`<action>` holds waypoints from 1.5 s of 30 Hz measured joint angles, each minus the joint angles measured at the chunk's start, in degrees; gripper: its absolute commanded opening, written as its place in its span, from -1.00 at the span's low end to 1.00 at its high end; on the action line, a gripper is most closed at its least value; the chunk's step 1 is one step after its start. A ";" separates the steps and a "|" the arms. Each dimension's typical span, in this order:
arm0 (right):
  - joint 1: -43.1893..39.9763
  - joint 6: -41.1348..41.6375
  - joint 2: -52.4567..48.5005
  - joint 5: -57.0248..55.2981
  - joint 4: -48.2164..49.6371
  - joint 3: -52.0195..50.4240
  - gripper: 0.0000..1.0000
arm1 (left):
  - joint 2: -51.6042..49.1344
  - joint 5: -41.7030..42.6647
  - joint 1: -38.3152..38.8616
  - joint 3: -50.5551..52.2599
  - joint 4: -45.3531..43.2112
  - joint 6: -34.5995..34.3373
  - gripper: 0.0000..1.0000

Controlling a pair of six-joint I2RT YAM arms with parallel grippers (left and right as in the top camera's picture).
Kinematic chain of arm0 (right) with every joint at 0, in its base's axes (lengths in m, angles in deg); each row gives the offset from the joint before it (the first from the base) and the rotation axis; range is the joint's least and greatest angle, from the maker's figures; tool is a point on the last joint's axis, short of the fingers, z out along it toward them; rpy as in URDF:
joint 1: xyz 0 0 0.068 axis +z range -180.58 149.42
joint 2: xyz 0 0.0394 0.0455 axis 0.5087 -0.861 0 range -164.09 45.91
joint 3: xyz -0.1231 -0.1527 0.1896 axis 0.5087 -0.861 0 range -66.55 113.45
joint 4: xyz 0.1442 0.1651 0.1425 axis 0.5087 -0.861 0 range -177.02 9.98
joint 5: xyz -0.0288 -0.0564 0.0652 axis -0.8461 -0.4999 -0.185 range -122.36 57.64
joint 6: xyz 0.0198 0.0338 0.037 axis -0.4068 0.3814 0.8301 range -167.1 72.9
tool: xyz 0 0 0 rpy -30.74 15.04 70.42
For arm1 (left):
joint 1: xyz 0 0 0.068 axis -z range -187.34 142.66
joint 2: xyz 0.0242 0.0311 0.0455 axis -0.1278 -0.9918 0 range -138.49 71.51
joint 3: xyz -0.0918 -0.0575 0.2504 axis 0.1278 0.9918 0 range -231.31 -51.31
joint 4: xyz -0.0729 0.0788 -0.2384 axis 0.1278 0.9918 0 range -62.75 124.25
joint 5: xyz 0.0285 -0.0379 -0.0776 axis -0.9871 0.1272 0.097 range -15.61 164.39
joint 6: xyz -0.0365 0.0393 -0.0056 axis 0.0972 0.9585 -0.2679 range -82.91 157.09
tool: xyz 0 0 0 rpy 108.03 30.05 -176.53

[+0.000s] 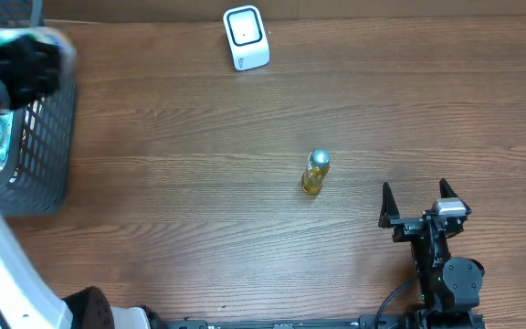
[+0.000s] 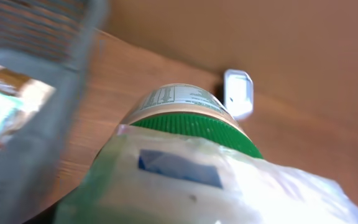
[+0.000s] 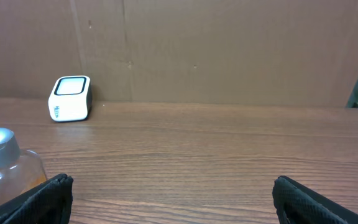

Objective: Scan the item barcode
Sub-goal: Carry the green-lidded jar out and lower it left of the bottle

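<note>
Gripped, by the look of it, in the left end effector (image 1: 21,57) – raised over the corner of the basket (image 1: 48,151) and blurred from above, fingers not made out – a green-lidded jar (image 2: 185,109), tilted, its printed label facing the wrist camera. Well apart from the scanner (image 1: 246,37), with a long run of bare surface (image 1: 172,228) between.

Could slip or rotate in a hold that cannot be checked (something pale and glossy with a blue patch fills the near foreground, too blurred to name). Could clip the basket rim on the way out, being so close beside it. Could reach the scanner with the wrong side turned – no barcode spotted in any view, so may need turning before a read. Little danger from the small bottle (image 1: 315,172) of yellow liquid, standing upright mid-surface and off the straight path. Nothing to fear from the right end effector (image 1: 418,203) either – spread wide, empty, parked near the front edge.

Counted: one scanner, one basket, one jar, one bottle, two arms. Inside the basket, at least one teal-and-white packet; beyond that, cannot tell.
</note>
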 measured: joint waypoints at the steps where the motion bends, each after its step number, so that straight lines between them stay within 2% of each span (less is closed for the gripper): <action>1: 0.00 0.04 0.00 0.02 0.02 0.00 1.00 | 0.00 -0.37 2.08 0.02 0.46 0.07 -0.28; 10: 0.00 0.00 0.00 0.02 0.02 0.00 1.00 | 0.00 -7.48 24.70 5.64 0.31 -0.22 -0.28; 19: 0.00 0.02 0.00 0.02 0.00 0.00 1.00 | -0.07 -15.67 43.87 23.67 -11.63 -4.87 -0.27; 22: 0.00 0.02 0.00 0.02 0.04 0.00 1.00 | -0.09 -17.73 47.95 29.97 -16.33 -7.61 -0.28; 26: 0.00 0.02 0.00 0.04 0.04 0.00 1.00 | -0.11 -21.11 52.57 38.16 -22.91 -11.50 -0.26; 32: 0.00 0.02 0.00 0.02 0.04 0.00 1.00 | -0.13 -26.84 57.79 48.35 -27.74 -16.22 -0.22; 38: 0.00 0.00 0.00 0.04 0.02 0.00 1.00 | -0.13 -29.24 58.55 55.39 -33.38 -18.97 -0.15; 45: 0.00 0.02 0.00 0.02 0.02 0.00 1.00 | -3.08 -29.07 58.55 57.51 -33.70 -19.78 -0.16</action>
